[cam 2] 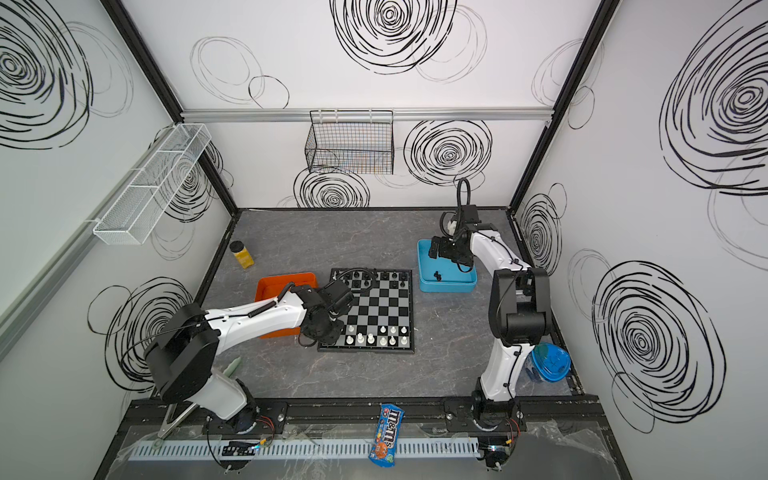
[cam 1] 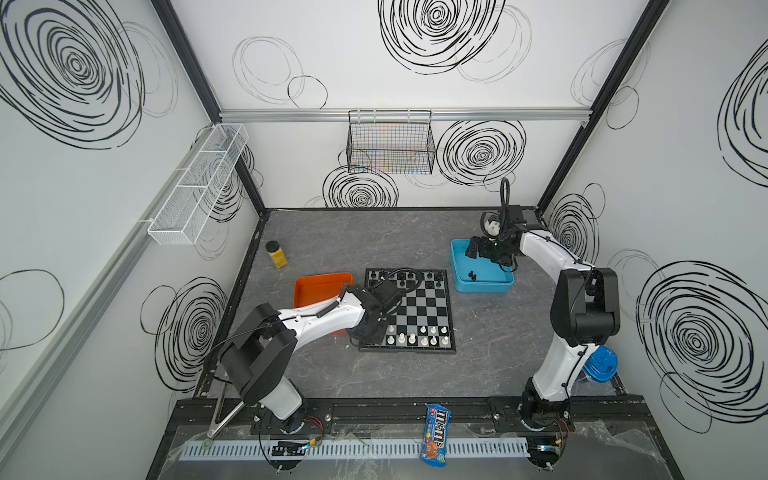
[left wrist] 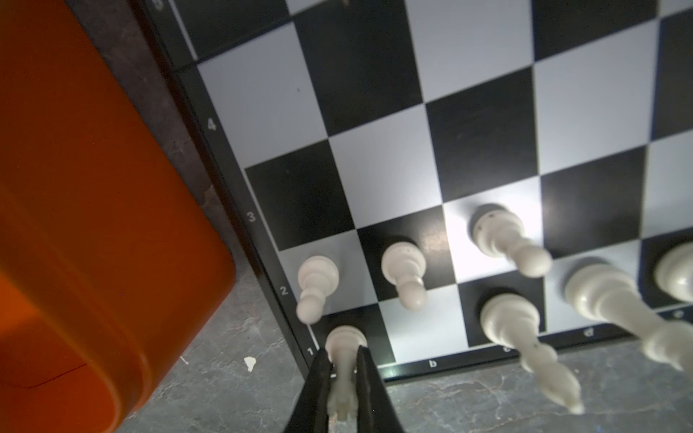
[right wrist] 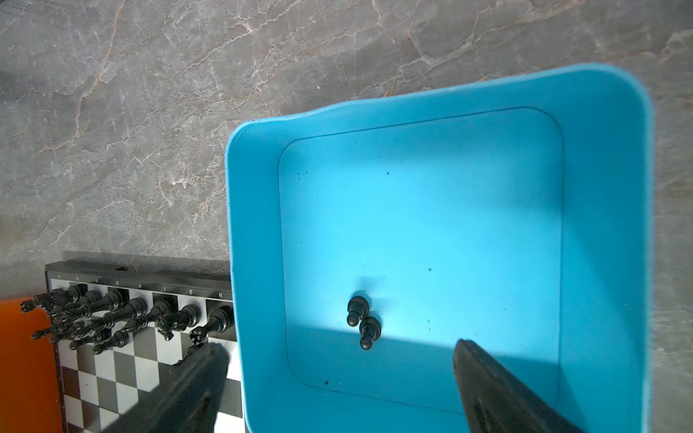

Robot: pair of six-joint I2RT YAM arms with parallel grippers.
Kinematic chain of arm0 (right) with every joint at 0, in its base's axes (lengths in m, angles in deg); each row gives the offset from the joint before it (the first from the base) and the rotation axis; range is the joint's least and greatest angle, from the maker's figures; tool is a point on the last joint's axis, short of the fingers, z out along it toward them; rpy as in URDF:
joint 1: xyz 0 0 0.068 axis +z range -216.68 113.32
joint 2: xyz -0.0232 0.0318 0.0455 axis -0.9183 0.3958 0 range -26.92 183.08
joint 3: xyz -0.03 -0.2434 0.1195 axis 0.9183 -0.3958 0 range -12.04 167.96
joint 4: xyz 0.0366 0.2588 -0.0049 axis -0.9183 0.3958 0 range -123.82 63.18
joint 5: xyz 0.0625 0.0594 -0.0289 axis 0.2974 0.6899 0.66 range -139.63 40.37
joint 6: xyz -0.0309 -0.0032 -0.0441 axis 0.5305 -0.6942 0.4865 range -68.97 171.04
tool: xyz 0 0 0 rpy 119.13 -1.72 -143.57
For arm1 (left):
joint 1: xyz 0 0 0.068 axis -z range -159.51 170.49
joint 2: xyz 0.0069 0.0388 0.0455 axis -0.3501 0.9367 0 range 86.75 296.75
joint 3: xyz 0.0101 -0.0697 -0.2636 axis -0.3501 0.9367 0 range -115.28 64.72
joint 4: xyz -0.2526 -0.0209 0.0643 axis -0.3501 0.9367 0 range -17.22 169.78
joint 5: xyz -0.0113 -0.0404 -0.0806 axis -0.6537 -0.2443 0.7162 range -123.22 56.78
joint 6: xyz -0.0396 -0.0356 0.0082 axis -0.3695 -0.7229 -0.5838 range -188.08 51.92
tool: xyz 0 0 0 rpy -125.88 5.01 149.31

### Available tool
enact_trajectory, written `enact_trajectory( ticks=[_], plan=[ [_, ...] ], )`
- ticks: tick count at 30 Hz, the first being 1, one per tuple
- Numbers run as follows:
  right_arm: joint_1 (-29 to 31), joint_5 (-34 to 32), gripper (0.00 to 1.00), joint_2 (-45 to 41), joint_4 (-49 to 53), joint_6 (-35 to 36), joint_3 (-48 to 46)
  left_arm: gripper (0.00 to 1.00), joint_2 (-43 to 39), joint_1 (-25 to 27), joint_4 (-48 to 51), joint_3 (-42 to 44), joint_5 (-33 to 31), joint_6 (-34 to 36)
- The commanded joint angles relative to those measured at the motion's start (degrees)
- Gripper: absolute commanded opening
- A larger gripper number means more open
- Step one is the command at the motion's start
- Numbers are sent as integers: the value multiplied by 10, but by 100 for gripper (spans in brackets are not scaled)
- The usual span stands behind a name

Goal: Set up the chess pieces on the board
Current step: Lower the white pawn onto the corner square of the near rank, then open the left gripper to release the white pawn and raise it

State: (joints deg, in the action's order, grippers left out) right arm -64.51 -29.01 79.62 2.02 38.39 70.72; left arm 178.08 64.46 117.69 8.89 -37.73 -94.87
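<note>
Item: small glossy white plastic chessman, pinched at the corner of the flat black-and-silver checked chessboard.

Detail: the left gripper is clamped on the piece's stem. The piece stands upright, long axis vertical, with its base on or just over the black corner square, at the board's lower left in a top view. I cannot tell whether it rests there. Other white men stand on two of the neighbouring squares, so release looks like a straight upward withdrawal. The deep orange plastic tray lies left of the board. The right gripper, jaws wide apart and empty, hangs over the pale blue plastic tray, right of centre. Two upright black pawns stand there, touching, below the gap. The right arm is the nearer one to them.
</note>
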Motion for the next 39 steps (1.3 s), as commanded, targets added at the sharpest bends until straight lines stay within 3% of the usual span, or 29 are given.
enact_trajectory(
  ticks=[1,16,27,32,39],
  plan=[
    [-3,-4,99,-12,-1,7,-4,16,8,3,6,-10,6,1],
    [-4,-4,99,-14,0,7,-1,29,-5,4,27,-19,-1,-5],
    [-4,-5,99,-11,7,1,16,40,-37,2,79,-77,-17,-16],
    [-4,-46,100,2,37,-25,55,54,-36,-14,104,-135,-21,-13],
    [-6,-84,100,25,80,-50,108,86,17,-93,120,-271,-21,35]
  ],
)
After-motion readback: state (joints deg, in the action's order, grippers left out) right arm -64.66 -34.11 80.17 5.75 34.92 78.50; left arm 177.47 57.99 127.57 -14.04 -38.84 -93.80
